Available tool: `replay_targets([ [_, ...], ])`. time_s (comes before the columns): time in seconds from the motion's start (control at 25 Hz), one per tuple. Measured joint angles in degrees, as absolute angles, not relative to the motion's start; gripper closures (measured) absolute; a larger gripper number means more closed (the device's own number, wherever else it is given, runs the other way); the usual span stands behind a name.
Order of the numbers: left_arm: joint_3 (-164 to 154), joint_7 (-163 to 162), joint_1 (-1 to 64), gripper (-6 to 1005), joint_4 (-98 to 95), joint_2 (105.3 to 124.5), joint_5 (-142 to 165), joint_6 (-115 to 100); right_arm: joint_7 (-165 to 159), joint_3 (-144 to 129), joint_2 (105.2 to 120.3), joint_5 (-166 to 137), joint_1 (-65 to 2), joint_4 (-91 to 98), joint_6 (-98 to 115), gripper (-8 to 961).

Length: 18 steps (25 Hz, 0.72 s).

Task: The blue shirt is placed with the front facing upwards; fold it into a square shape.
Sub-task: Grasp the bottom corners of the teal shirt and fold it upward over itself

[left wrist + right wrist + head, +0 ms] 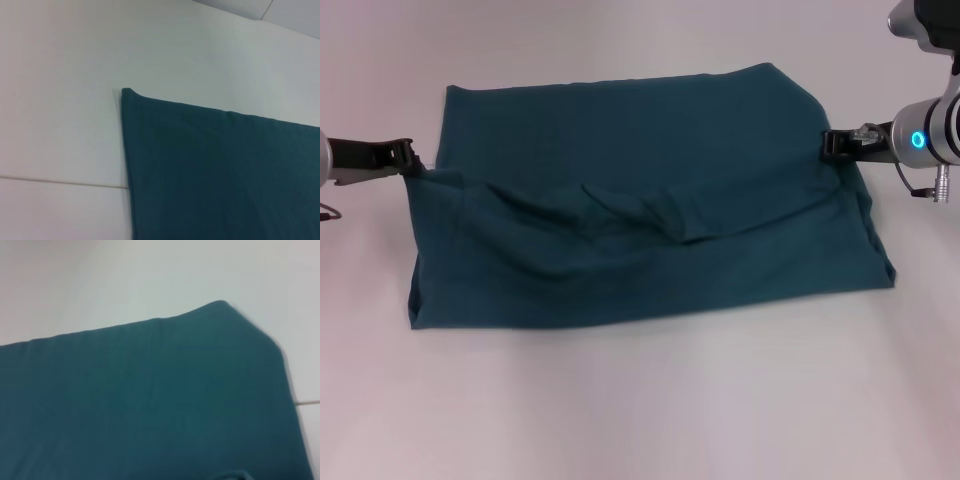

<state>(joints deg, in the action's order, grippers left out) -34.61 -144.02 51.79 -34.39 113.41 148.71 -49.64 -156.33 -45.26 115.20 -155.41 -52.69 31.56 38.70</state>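
Blue shirt (pixel 650 210), soft rumpled rectangle, possibly folded

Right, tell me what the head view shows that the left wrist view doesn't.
Only the head view shows both pincers: the left pincer at the blue shirt's left edge, the right pincer at its right edge, and rumpled folds across its middle. Of the two, only the left wrist view shows a thin seam line in the table. Both show the shirt's corner on the white table.

Plain dark teal-blue shirt (pixel 650 200) on a white table (pixel 640 400); black end effectors.
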Motion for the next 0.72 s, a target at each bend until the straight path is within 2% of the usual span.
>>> replay_targets([
  [0.72, -40.66, -143.87, 51.95, 996, -33.41, 114.82, 149.13, -43.17, -159.46, -47.35, 115.26, -158.86, -53.04, 29.37, 35.84, 921],
])
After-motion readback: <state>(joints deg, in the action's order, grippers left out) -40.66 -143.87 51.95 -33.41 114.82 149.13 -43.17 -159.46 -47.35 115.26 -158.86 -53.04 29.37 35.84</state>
